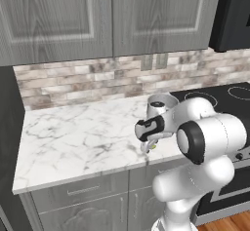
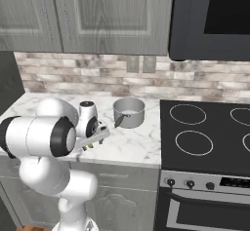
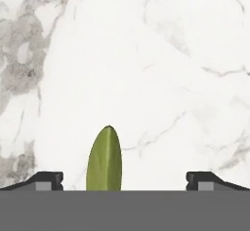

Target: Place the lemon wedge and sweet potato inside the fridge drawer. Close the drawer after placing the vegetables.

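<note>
Claw (image 3: 125, 179) is hanging low over the marble desk (image 1: 73, 137) with its tips spread wide and nothing gripped between them. Lemon wedge (image 3: 104, 159) is lying flat on the stone right under the hand, sitting closer to one fingertip than the other in the hand view, so it's not centred in the gap. From the left base view you can just catch a bit of yellow-green (image 1: 153, 146) peeking out below the fingers, near the front edge of the desk. A steel pot (image 2: 129, 112) is sitting further back beside the stove (image 2: 210, 137), well out of the way.

My take on doing this step right: I'd be nudging the hand sideways so the wedge lands midway between the tips, then dropping until the tips nearly touch the stone before squeezing. It's a small slippery thing, so a lopsided squeeze is probably going to flick it away.
</note>
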Controlling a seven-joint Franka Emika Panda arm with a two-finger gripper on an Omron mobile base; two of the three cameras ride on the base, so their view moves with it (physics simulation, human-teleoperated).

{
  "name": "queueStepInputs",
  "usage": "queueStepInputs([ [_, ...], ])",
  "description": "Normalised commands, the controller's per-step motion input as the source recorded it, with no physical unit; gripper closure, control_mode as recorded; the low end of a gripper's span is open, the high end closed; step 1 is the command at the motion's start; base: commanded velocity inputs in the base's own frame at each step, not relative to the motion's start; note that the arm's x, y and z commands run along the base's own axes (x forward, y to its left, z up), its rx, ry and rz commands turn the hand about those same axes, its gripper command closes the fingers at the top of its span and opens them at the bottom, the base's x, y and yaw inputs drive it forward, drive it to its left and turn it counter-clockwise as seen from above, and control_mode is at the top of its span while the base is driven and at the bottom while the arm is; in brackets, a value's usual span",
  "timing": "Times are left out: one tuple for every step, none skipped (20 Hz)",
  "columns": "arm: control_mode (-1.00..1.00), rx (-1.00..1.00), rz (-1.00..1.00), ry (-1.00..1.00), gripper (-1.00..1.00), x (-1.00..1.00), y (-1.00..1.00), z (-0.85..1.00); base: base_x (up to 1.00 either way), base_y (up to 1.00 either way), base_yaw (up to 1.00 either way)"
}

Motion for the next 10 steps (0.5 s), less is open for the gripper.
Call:
queueStepInputs([
  [-1.0, 0.0, 0.0, 0.0, 1.0, -0.01, 0.15, -0.59, 0.0, 0.0, 0.0],
  [-1.0, 0.0, 0.0, 0.0, 1.0, 0.0, 0.21, -0.44, 0.0, 0.0, 0.0],
  [-1.0, 0.0, 0.0, 0.0, 1.0, 0.0, 0.21, -0.41, 0.0, 0.0, 0.0],
  [-1.0, 0.0, 0.0, 0.0, 1.0, 0.0, 0.18, -0.34, 0.0, 0.0, 0.0],
  [-1.0, 0.0, 0.0, 0.0, 1.0, 0.0, 0.16, -0.37, 0.0, 0.0, 0.0],
  [-1.0, 0.0, 0.0, 0.0, 1.0, 0.0, 0.25, -0.33, 0.0, 0.0, 0.0],
  [-1.0, 0.0, 0.0, 0.0, 1.0, 0.0, 0.29, -0.25, 0.0, 0.0, 0.0],
  [-1.0, 0.0, 0.0, 0.0, 1.0, 0.0, 0.21, -0.21, 0.0, 0.0, 0.0],
  [-1.0, 0.0, 0.0, 0.0, 1.0, 0.0, 0.19, -0.19, 0.0, 0.0, 0.0],
  [-1.0, 0.0, 0.0, 0.0, 1.0, 0.0, 0.26, -0.13, 0.0, 0.0, 0.0],
])
